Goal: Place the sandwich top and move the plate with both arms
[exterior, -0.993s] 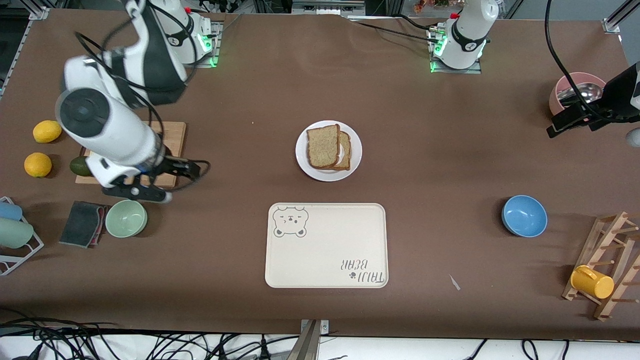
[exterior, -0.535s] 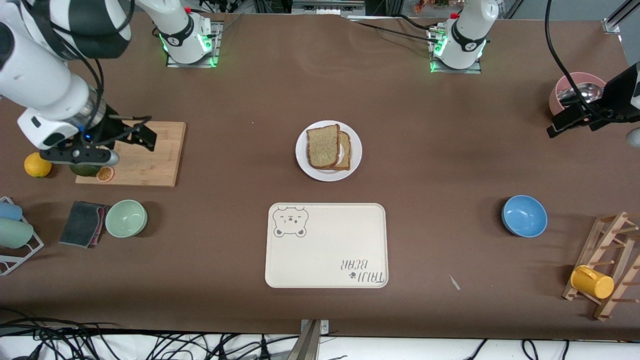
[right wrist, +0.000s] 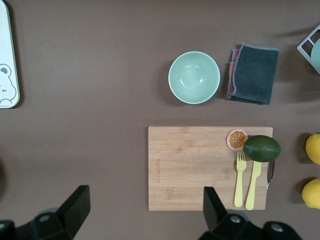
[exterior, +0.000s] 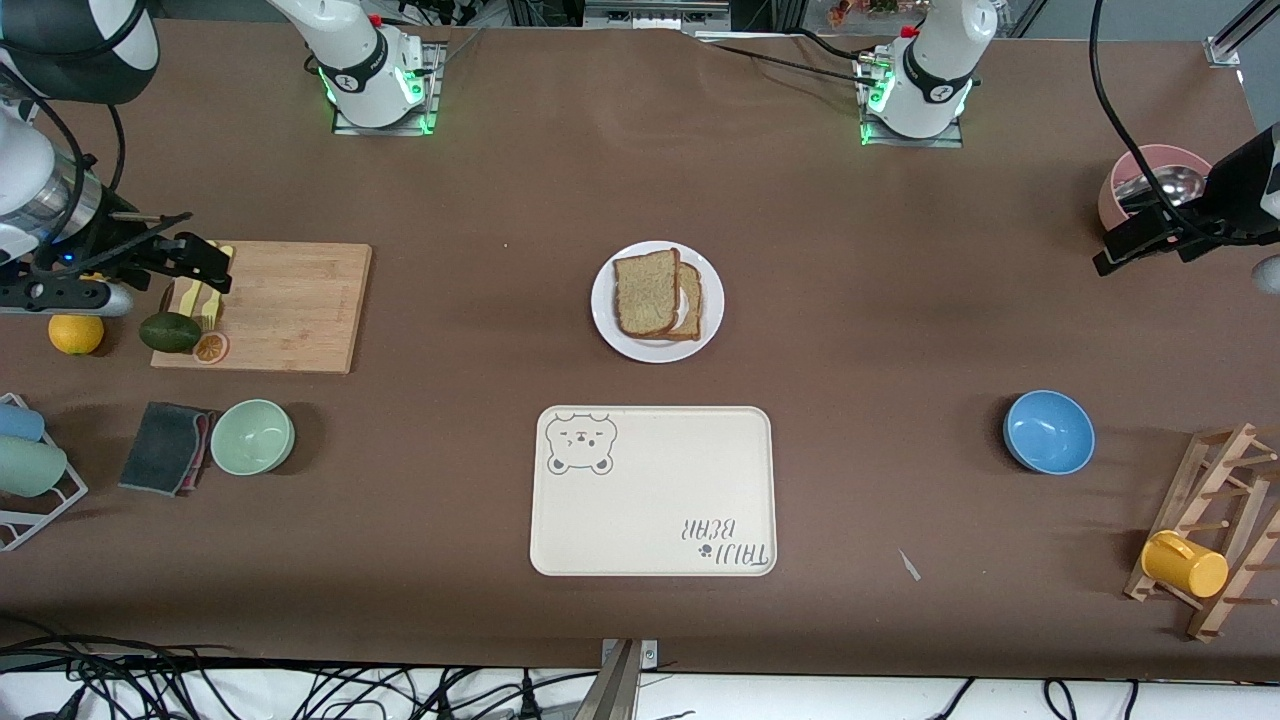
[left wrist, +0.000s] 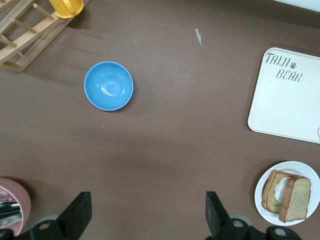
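Note:
The round white plate lies mid-table, just farther from the front camera than the tray. On it the speckled sandwich top rests partly over a second slice, with a bit of white showing between them. The left wrist view also shows the plate and the sandwich top. My right gripper hangs open and empty over the cutting board's edge. My left gripper waits open and empty over bare table beside the pink bowl. Both are well away from the plate.
A cream bear tray sits nearer the camera than the plate. Toward the right arm's end are a cutting board with cutlery and an avocado, a green bowl, a cloth and a lemon. Toward the left arm's end are a pink bowl, a blue bowl and a mug rack.
My right arm has swung away from above the green bowl, up and out toward its end of the table. The left arm, plate and bread have not moved.

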You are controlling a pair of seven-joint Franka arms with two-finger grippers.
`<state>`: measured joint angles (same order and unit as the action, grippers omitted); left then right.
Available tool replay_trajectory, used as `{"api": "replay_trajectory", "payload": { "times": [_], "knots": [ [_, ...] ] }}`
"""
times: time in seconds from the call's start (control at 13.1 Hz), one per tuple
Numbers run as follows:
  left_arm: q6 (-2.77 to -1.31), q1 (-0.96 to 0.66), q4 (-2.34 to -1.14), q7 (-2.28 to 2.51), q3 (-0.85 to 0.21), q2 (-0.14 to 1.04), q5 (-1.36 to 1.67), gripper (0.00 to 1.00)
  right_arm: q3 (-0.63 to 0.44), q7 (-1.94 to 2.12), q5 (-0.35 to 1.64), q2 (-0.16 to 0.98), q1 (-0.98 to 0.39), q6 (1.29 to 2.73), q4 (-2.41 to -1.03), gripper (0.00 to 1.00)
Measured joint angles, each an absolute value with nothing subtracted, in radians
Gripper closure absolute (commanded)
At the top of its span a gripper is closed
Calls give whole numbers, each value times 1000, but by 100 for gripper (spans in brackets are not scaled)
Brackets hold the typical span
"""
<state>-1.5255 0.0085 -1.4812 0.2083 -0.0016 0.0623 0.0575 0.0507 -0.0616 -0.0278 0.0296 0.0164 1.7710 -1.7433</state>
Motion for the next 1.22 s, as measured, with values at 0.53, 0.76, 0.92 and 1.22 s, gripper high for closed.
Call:
{"api": "replay_trajectory", "payload": {
  "times": [0.53, 0.76, 0.92, 1.22],
  "knots": [
    [-1525, 8, -1483, 208, -3, 63, 37, 0, 69, -63, -28, 50, 17, 1749, -1669, 0],
    [-1524, 0, -1484, 208, -5, 64, -16, 0, 68, -67, -28, 56, 18, 1746, -1662, 0],
    [-1524, -2, -1484, 208, -5, 64, -18, 0, 69, -68, -28, 56, 18, 1745, -1660, 1],
    [-1522, -2, -1484, 208, -5, 64, -18, 0, 85, -81, -28, 56, 16, 1737, -1660, 1]
  ]
}}
